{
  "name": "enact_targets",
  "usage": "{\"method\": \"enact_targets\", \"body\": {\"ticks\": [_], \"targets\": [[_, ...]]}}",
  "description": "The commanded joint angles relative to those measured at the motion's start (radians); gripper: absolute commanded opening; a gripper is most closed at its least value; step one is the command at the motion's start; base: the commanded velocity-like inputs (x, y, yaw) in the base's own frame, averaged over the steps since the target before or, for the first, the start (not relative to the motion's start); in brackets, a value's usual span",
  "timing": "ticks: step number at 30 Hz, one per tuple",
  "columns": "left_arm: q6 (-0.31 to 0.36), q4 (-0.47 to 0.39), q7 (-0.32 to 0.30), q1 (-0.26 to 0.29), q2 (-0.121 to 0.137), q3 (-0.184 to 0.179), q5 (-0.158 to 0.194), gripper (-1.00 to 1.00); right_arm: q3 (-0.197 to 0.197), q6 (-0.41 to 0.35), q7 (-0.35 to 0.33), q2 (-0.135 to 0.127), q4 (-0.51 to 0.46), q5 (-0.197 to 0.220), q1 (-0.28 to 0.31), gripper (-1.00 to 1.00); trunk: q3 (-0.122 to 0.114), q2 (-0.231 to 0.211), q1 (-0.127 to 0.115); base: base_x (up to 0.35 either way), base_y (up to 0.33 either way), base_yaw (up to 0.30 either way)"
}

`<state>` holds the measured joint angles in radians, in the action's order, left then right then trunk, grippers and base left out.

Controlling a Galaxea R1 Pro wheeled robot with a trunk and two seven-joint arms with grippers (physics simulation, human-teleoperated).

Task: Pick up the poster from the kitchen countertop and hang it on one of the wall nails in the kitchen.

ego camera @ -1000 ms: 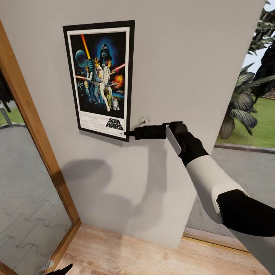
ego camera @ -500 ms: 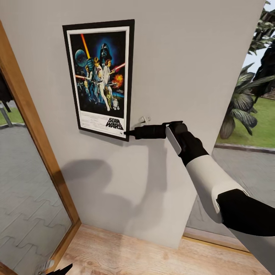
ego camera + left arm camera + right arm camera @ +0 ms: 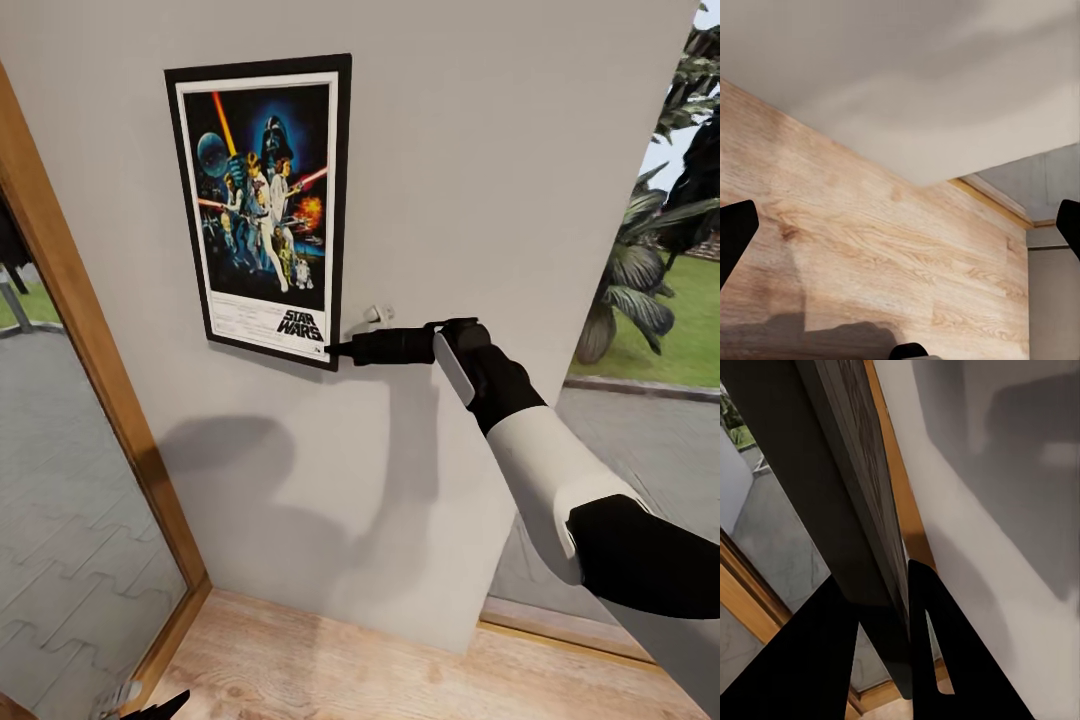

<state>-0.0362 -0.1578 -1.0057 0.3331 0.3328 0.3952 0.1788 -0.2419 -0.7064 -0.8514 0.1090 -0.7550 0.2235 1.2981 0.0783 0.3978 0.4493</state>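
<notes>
The Star Wars poster [image 3: 262, 210] stands upright and flat against the pale wall [image 3: 500, 180]. My right gripper [image 3: 332, 351] is shut on its lower right corner, arm reaching in from the right. In the right wrist view the poster's dark frame edge [image 3: 862, 510] runs between the two black fingers [image 3: 937, 637]. My left gripper [image 3: 900, 232] hangs low over the wooden floor, open, with nothing between its fingers; its tip [image 3: 160, 705] pokes in at the head view's lower edge. A wall nail, a small pale peg, shows just right of the poster. The kitchen countertop is out of view.
A small pale peg [image 3: 377, 314] sticks out of the wall just above my right gripper. A wooden door frame [image 3: 80, 330] with glass borders the wall on the left. Wooden floor [image 3: 350, 660] lies below. A window at the right shows plants [image 3: 640, 280].
</notes>
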Motion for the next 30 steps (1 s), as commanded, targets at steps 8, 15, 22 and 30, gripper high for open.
{"method": "enact_targets", "body": {"ticks": [8,15,22,30], "targets": [[-0.004,0.001,-0.002,0.0,0.001,-0.006,0.007,1.0,0.0,-0.006,0.0,0.0,0.0,0.007,0.001,-1.0,0.002,0.002,0.001,0.077,0.0,0.0],[-0.007,0.001,-0.005,-0.003,0.002,-0.004,0.007,1.0,0.005,0.002,-0.001,-0.005,0.006,0.01,-0.005,-1.0,0.002,0.002,0.001,0.008,0.0,0.0],[-0.007,0.001,-0.005,-0.003,-0.001,-0.005,0.006,1.0,-0.175,0.005,-0.112,-0.021,-0.05,0.062,-0.036,-1.0,0.002,0.002,0.001,0.0,0.0,0.0],[-0.007,0.001,-0.005,-0.003,-0.001,-0.005,0.006,1.0,-0.204,-0.003,-0.068,-0.005,-0.07,0.082,-0.036,-1.0,0.002,0.002,0.001,0.0,0.0,0.0]]}}
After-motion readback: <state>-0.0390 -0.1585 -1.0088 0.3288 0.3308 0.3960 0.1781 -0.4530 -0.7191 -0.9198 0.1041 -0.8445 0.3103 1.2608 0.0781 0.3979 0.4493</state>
